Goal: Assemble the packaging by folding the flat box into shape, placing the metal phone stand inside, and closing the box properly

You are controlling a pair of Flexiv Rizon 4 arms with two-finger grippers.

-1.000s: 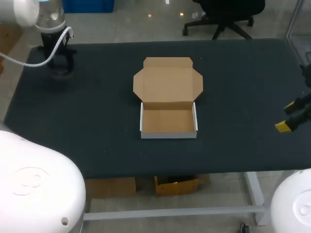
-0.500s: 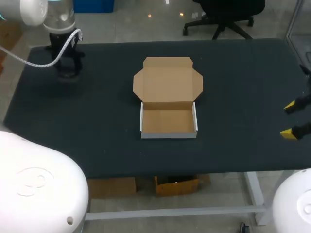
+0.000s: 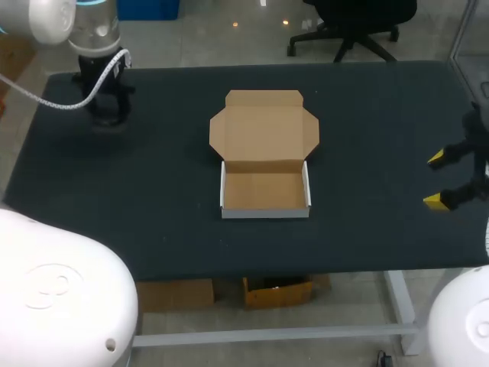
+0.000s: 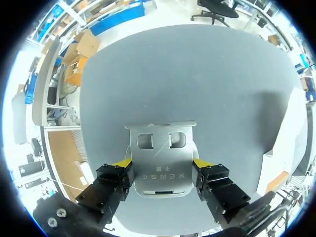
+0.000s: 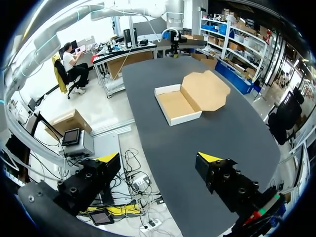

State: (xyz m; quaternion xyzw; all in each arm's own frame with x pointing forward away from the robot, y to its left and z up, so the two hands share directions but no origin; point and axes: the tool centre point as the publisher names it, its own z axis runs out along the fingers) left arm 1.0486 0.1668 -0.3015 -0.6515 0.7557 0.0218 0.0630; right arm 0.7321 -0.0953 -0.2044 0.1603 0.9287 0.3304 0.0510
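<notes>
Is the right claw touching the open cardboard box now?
Apart. The head view shows bare table between the right claw, open near the table's right edge, and the cardboard box at the middle.

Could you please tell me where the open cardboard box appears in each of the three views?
Head view: box mid-table, lid flat behind it.
Left wrist view: probably the white-and-brown shape beside the left pincer, which grips the phone stand.
Right wrist view: mid-table, ahead of the right pincer.
Shared landmark: the left arm at the table's corner.
</notes>
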